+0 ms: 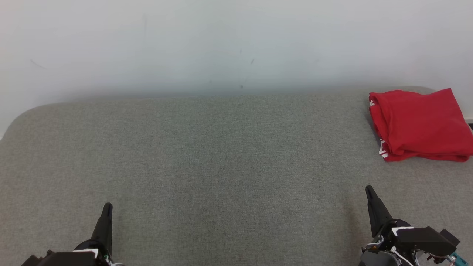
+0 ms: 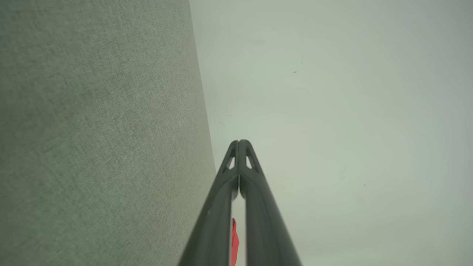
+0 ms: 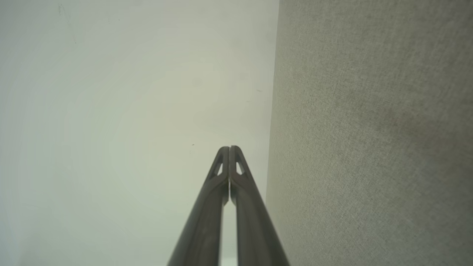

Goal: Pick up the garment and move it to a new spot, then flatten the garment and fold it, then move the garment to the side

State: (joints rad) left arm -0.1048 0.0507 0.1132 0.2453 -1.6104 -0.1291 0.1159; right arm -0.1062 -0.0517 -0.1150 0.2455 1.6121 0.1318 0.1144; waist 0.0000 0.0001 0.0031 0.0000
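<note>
The red garment (image 1: 417,125) is folded into a compact, roughly square bundle and lies at the far right of the grey fabric surface (image 1: 207,155), close to its back edge and rounded corner. A bit of white trim peeks out along the bundle's left side, where the layers stack up. The right edge of the bundle runs out of the head view. Nothing is touching it.

Down at the bottom right, the right gripper (image 1: 369,190) points up the view with its two dark fingers pressed together, empty. It sits on the garment's side of the surface but well apart from the bundle, nearer the robot. Over at the bottom left, the left gripper (image 1: 107,207) matches it: fingers closed tip to tip, holding nothing, far across the surface from the garment.

From the left wrist, the closed fingers meet at the tip, and a thin sliver of red shows through the slot between them lower down. From the right wrist, the fingers are together too, with the grey fabric running alongside.

Behind it all stands a pale wall (image 1: 221,44) with a few faint scuffs.
</note>
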